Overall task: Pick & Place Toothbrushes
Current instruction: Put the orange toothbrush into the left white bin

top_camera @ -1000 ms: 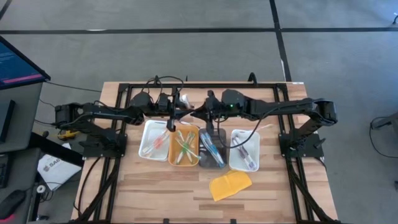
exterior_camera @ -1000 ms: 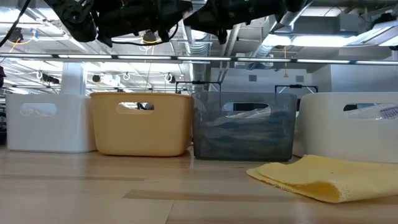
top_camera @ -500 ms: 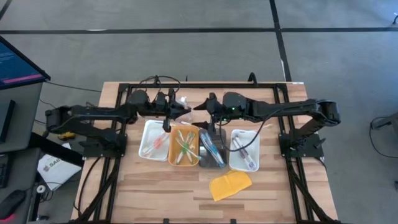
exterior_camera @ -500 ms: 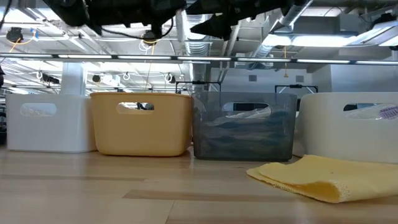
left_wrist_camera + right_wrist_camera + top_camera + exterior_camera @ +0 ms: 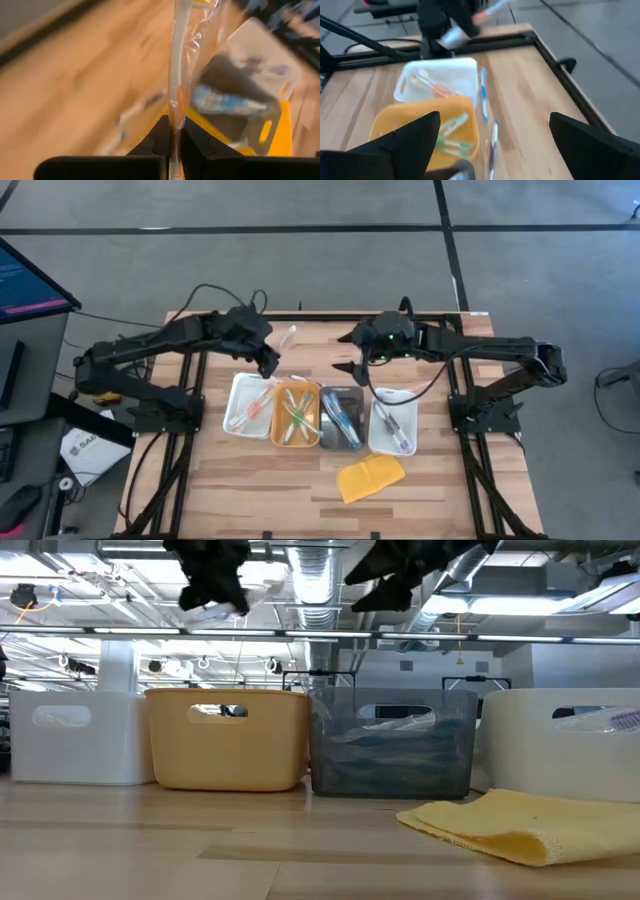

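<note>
four trays in a row on the worktop [image 5: 250, 480]: white tray [image 5: 240, 385], orange tray [image 5: 281, 435], grey tray [image 5: 354, 442], second white tray [image 5: 382, 442], all holding toothbrushes [image 5: 297, 414]. yellow pad [image 5: 370, 477] lying just in front of the grey tray. left hand [image 5: 270, 365] behind the orange tray, pinched shut on a wrapped toothbrush [image 5: 287, 337] slanting away from it. right hand [image 5: 347, 352] hovering behind the grey tray, fingers spread wide, holding nothing.

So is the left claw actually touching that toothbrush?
Touching. In the left wrist view the left gripper's fingers are shut on a wrapped toothbrush, which runs up from between them. From above, it sticks out past the gripper.
</note>
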Robot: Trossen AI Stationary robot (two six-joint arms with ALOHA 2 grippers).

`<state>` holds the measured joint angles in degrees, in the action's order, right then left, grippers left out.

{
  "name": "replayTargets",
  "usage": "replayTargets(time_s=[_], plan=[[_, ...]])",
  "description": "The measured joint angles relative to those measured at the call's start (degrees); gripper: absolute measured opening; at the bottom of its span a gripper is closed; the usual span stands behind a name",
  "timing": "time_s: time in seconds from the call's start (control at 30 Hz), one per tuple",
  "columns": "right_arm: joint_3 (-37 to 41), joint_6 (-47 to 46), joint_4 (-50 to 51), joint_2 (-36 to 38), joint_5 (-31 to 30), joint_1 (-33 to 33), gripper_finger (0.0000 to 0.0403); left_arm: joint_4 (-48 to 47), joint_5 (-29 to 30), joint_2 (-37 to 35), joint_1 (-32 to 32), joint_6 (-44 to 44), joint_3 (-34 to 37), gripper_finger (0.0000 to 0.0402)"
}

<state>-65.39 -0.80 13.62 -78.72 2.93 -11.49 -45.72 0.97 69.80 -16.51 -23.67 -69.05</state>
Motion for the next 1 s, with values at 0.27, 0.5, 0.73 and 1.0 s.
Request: replayTargets(time_s=[0.27, 0.5, 0.73, 1.0], plan=[[0.0, -1.4, 8.3, -1.1, 0.0, -2.3, 0.0366, -14.5, -4.8, 6.3, 1.2, -12.1, -0.9, 0.0011], [0.0, -2.0, 14.0, -1.3, 0.0, -4.3, 0.0364, -16.3, -5.6, 7.9, 3.8, -15.7, 4.2, 0.001], [0.0, -2.2, 15.5, -1.3, 0.0, -5.6, 0.0365, -15.9, -7.7, 6.3, 4.6, -17.5, 13.1, 0.001], [0.0, -2.2, 16.0, -1.3, 0.0, -5.5, 0.0365, -6.3, -13.7, 5.7, 3.9, -15.7, 21.3, 0.001]])
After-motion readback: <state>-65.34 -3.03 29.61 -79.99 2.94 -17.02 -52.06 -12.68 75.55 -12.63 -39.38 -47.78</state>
